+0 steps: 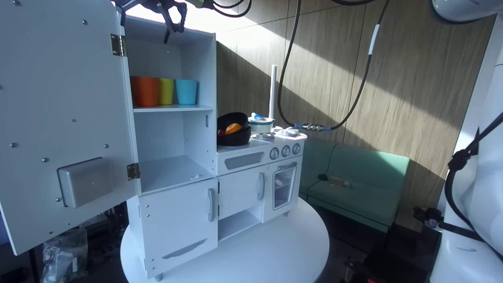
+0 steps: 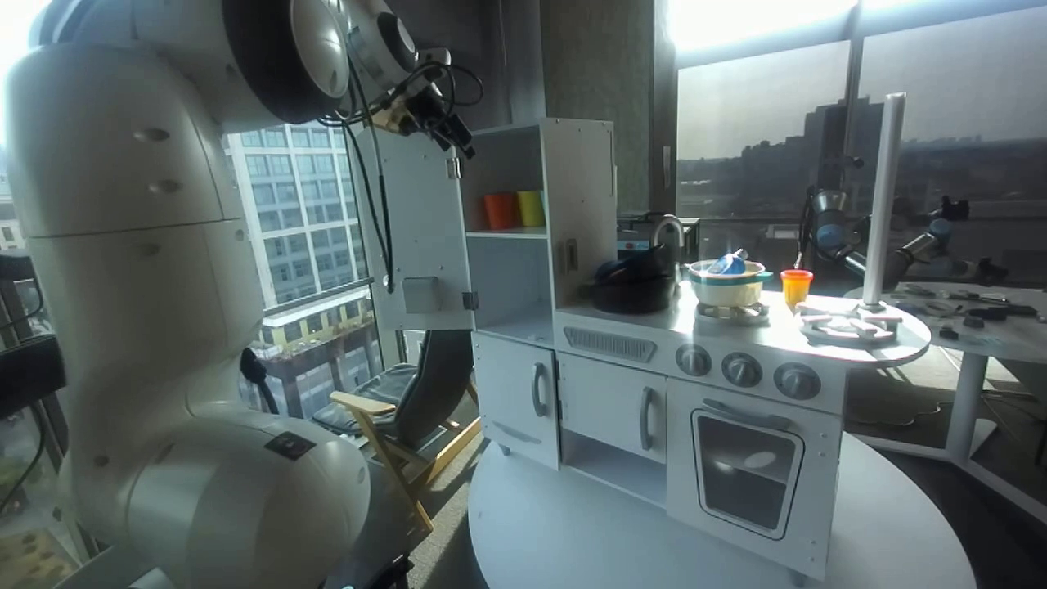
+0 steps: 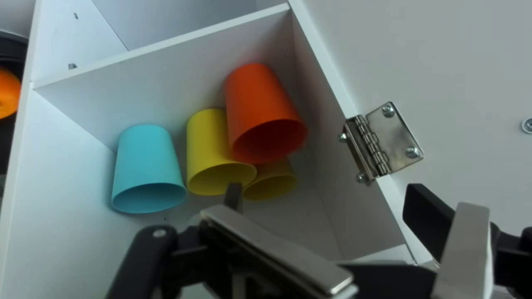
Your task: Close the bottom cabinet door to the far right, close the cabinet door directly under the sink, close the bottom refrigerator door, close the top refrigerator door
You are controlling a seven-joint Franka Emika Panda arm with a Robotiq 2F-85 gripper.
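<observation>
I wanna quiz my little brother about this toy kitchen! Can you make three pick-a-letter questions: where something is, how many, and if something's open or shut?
1. Where is the light blue cup?
A) oven
B) table
C) fridge shelf

2. How many stove knobs are there?
A) three
B) five
C) six

3. How is the top fridge door?
A) shut
B) wide open
C) missing

Right letters:
1 C: an exterior view shows it standing there.
2 A: both exterior views show three in a row.
3 B: it's swung out, showing the fridge shelf.
</observation>
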